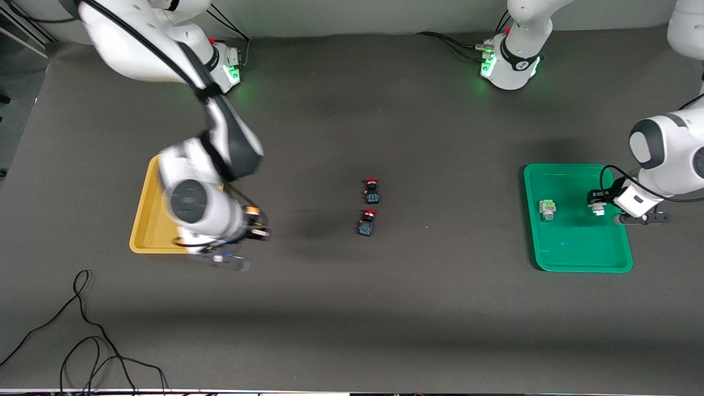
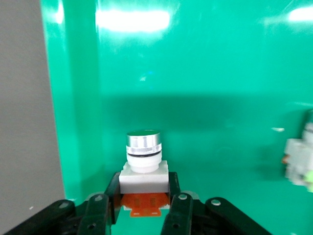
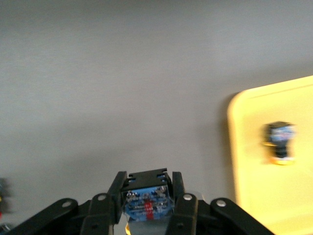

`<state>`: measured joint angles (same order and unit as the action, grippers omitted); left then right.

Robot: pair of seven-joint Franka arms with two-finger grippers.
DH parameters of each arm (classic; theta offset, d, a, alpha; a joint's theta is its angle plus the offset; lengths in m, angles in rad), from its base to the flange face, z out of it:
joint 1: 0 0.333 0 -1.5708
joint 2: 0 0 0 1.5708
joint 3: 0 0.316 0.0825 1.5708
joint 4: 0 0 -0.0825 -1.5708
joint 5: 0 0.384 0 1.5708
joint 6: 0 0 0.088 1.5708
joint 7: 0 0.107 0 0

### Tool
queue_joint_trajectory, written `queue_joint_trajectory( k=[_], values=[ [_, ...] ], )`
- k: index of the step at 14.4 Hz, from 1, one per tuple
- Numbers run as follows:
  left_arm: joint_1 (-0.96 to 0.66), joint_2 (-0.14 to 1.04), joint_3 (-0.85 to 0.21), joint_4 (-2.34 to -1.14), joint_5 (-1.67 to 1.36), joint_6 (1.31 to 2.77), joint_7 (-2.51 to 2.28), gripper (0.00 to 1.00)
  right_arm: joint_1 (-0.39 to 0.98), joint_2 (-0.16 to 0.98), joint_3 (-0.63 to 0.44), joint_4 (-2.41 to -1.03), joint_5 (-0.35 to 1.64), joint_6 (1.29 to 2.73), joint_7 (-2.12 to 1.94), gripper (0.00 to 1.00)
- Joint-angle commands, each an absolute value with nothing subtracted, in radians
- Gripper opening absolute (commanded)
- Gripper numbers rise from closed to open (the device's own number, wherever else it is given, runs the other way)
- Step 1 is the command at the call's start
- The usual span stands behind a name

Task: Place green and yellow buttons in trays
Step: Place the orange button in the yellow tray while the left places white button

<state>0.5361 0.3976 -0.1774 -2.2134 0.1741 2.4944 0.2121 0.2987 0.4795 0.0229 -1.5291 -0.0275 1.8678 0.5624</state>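
Front view first: your right gripper [image 1: 258, 228] hangs just beside the yellow tray [image 1: 144, 220], at its edge toward the table's middle, clamped on a yellow-capped button [image 1: 252, 211]. Your left gripper [image 1: 597, 206] is over the green tray [image 1: 577, 253], near a green-capped button [image 1: 547, 209] lying inside. Two red-capped switches [image 1: 372, 190] sit mid-table.

Left wrist view: fingers [image 2: 173, 188] pinch a white-bodied button [image 2: 144, 164] above green plastic.

Right wrist view: fingers [image 3: 178, 188] grip the blue-black body; another yellow button [image 3: 280, 142] lies in the yellow tray.

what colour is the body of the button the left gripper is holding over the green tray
White, with a silver collar under its cap; the left wrist view shows the button best, clamped in the left gripper.
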Motion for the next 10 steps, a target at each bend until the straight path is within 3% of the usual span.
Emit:
queue_joint_trajectory(
  k=[1, 3, 5, 10],
  values=[
    [0.540, 0.380, -0.192, -2.206, 0.190, 2.475, 0.248, 0.99, 0.189, 0.404, 0.025, -1.601, -0.003, 1.822, 0.367, 0.00],
    [0.540, 0.355, -0.193, -2.148, 0.190, 2.351, 0.264, 1.00, 0.114, 0.380, 0.008, -1.656, -0.003, 1.838, 0.212, 0.00],
    [0.538, 0.322, -0.196, -2.025, 0.189, 2.132, 0.288, 1.00, 0.068, 0.376, -0.024, -1.722, -0.003, 1.906, 0.083, 0.00],
    [0.531, 0.207, -0.215, -1.734, 0.123, 1.673, 0.291, 1.00, 0.045, 0.377, -0.100, -1.985, -0.003, 2.291, -0.072, 0.00]
  ],
)
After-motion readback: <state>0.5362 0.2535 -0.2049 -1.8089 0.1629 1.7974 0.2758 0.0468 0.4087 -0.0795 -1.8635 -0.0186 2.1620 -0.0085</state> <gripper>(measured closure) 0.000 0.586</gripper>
